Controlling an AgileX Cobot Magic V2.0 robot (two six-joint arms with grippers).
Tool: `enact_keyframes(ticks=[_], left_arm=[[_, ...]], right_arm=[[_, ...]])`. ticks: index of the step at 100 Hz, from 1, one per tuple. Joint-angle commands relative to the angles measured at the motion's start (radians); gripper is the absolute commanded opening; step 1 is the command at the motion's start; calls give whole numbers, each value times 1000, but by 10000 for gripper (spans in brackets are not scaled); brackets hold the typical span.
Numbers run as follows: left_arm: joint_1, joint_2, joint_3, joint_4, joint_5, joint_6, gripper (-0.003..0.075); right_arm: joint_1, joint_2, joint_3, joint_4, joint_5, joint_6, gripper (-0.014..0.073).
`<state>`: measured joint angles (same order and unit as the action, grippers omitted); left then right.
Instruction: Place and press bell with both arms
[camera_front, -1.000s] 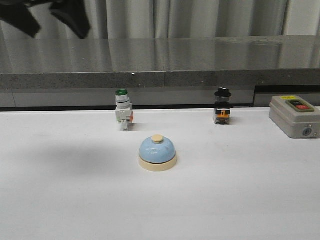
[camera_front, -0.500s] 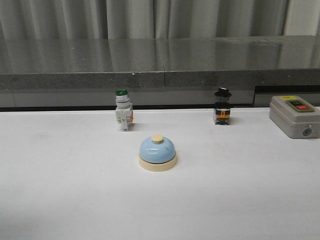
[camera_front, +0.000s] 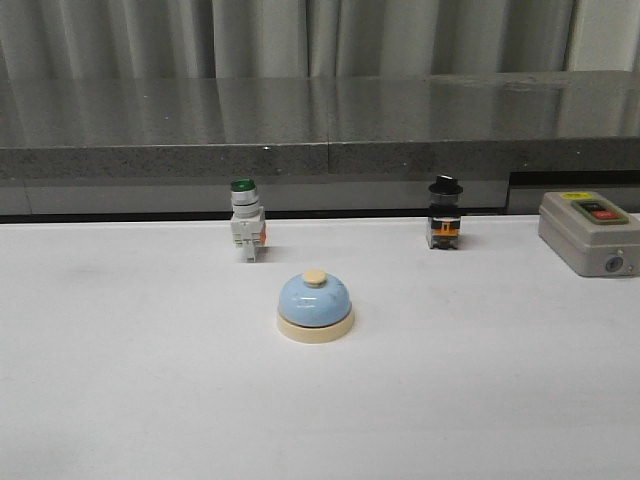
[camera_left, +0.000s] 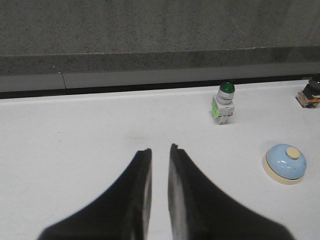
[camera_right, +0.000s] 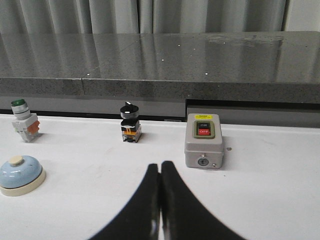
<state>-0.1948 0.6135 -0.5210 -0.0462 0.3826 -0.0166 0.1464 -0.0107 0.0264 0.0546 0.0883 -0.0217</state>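
Observation:
The light-blue bell (camera_front: 315, 306) with a cream base and cream button stands upright on the white table, near the middle. It also shows in the left wrist view (camera_left: 285, 163) and in the right wrist view (camera_right: 19, 174). Neither arm shows in the front view. My left gripper (camera_left: 160, 149) hangs above bare table, well apart from the bell, its jaws a narrow gap apart and empty. My right gripper (camera_right: 160, 164) is shut and empty, above bare table, apart from the bell.
A green-capped white pushbutton switch (camera_front: 246, 220) and a black-knobbed switch (camera_front: 445, 212) stand behind the bell. A grey switch box (camera_front: 590, 232) sits at the back right. A dark stone ledge (camera_front: 320, 125) runs along the table's far edge.
A black arm that showed at the top left of the front view earlier has left the view. The bell and switches have not moved.

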Motion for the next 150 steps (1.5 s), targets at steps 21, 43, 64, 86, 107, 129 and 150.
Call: enact_keyframes(ticks=[21, 43, 64, 86, 107, 129, 150], left_arm=[[3, -1, -24, -10, -79, -9, -19], [3, -1, -24, -10, -79, -9, -19], [3, -1, -24, -10, -79, -9, -19], [3, -40, 28, 57, -238, -9, -19], [3, -204, 206, 92, -396, -9, -19], [35, -413, 402, 115, -396, -9, -20], [119, -587, 534, 115, -396, -9, -19]], right_arm=[[-8, -18, -13, 1, -82, -4, -60], [-8, -18, -13, 1, -82, -4, -60], [-8, -18, -13, 1, -82, -4, -60], [-8, -18, -13, 1, -82, -4, -60], [-8, -18, -13, 1, -82, -4, -60], [-8, -18, -13, 1, -82, -4, -60], [-8, -18, -13, 1, -82, -4, -60]])
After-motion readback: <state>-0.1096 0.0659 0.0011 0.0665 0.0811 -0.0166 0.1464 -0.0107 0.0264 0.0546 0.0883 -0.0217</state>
